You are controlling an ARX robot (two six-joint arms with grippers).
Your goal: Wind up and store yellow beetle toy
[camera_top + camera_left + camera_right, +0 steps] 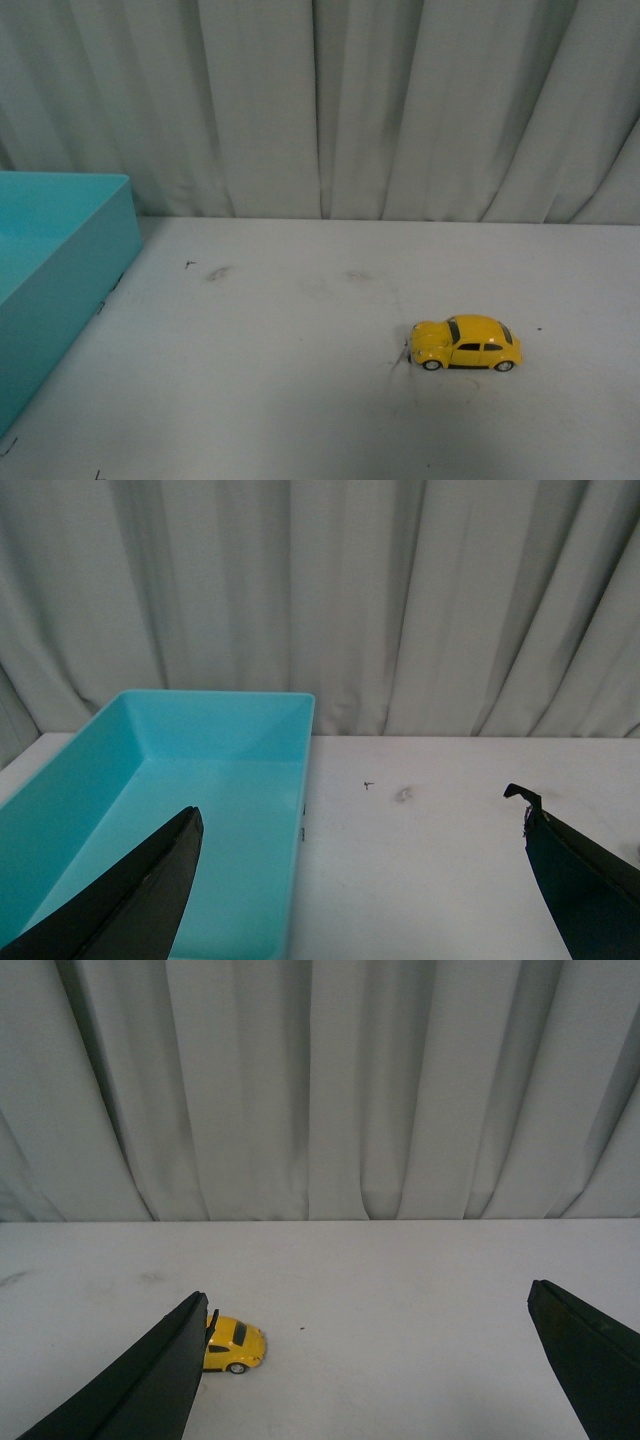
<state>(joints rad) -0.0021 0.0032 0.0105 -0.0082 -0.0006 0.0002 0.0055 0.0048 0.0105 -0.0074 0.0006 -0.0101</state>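
A glossy yellow beetle toy [466, 344] stands on its wheels on the right part of the white tabletop [300, 420], nose toward a turquoise open-topped plastic bin [70, 290] at the left edge, well apart from it. Faint smudges mark the bare surface between them. A pale pleated curtain [320, 100] closes off the far edge.

The left end effector [355, 805] hangs over the bin's near wall [296, 810], jaws spread wide, gripping nothing. The right end effector [367, 1292] is likewise wide apart and holds nothing. In its wrist view the toy [234, 1345] shows beside one dark finger [150, 1380], which partly hides it.
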